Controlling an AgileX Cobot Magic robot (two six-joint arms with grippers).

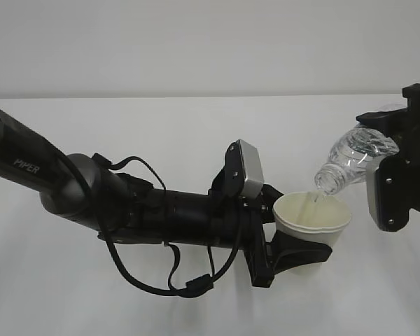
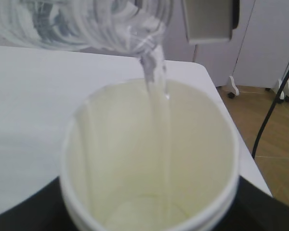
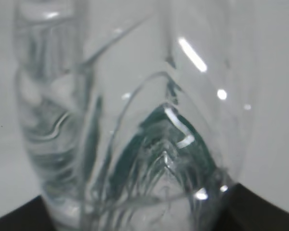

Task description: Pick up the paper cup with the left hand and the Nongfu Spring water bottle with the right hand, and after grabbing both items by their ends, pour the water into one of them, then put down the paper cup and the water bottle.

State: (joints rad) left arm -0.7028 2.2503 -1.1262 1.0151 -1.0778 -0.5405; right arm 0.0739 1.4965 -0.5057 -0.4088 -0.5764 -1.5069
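The white paper cup [image 1: 313,218] hangs above the table, with my left gripper [image 1: 297,234] shut around its lower body. The clear Nongfu Spring water bottle [image 1: 353,157] is tilted mouth-down over the cup's rim, and my right gripper [image 1: 388,143] is shut on its base end. A thin stream of water [image 1: 313,201] runs from the mouth into the cup. In the left wrist view the cup [image 2: 149,159] fills the frame, the water [image 2: 156,82] falls into it, and the bottle [image 2: 86,24] is above. The right wrist view shows only the bottle [image 3: 135,120] up close.
The white table [image 1: 161,140] spreads under both arms. In the left wrist view its right edge [image 2: 216,91] drops off to a wooden floor with white stand feet [image 2: 233,86] and a black cable [image 2: 269,106].
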